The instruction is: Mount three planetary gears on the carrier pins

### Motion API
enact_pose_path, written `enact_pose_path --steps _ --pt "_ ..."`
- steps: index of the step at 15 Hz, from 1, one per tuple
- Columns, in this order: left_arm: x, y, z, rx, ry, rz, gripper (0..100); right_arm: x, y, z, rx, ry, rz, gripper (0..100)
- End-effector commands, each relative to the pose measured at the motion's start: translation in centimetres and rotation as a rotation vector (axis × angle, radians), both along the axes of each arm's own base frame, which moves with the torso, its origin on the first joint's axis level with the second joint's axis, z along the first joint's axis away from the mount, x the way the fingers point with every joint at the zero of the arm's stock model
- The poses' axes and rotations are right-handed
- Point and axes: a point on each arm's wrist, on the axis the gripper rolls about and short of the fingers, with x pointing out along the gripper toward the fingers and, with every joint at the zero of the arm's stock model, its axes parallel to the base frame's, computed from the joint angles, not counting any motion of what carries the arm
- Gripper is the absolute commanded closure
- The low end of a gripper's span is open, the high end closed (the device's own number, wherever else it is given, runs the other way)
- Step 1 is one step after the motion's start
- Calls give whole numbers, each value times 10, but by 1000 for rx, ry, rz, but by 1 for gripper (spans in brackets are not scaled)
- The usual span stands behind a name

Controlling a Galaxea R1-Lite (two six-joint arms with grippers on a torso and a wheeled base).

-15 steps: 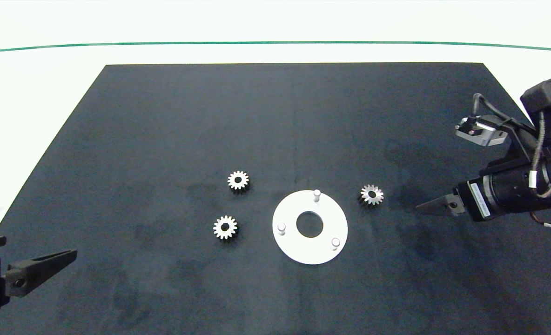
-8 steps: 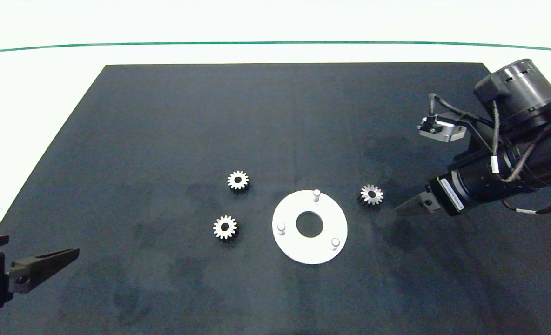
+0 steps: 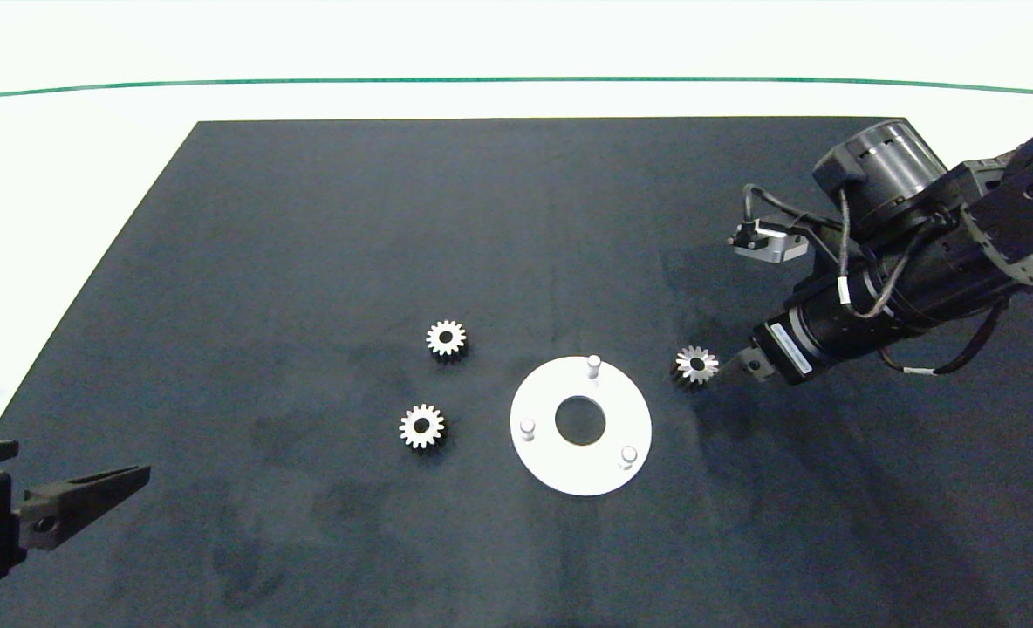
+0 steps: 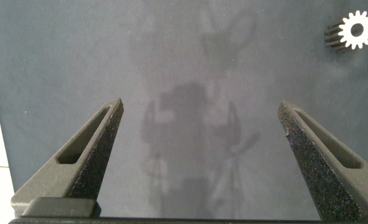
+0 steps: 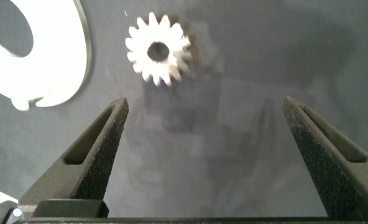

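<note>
Dark mat (image 3: 307,262): the right gripper (image 5: 206,155), spread wide, sits just short of a gear (image 5: 158,50) (off-centre); closing now could flick it sideways.

The dark mat (image 3: 307,218) lay bare across the whole upper half of the frame and along the bottom, so a gripper could pass there freely. Obstacles clustered at centre: the white disc (image 3: 581,462) with its three upright carrier pins (image 3: 594,365), two planetary gears (image 3: 446,337) to its left, near each other but apart with mat between them, and a third gear (image 3: 697,365) just right of the disc, separated by a narrow strip. The right gripper (image 3: 730,371) stood close beside that gear at centre right, fingers spread wide, nothing between them. The left gripper (image 3: 89,493) sat at lower left, spread wide, well apart from everything.
</note>
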Motion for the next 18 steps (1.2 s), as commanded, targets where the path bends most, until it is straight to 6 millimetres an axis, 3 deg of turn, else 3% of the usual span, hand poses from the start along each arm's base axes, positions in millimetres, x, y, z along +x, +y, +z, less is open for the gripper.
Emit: enact_pose_path --steps 1,6,9,18 --pt "1 0 -1 2 5 -1 0 15 9 -7 -7 9 11 0" --pt "0 0 1 4 -1 1 0 16 27 -3 -58 6 104 0" --pt "0 0 2 2 -7 -1 0 21 29 -7 -147 -19 138 0" --pt "0 0 1 3 -3 -1 0 23 45 -8 -189 -52 243 0"
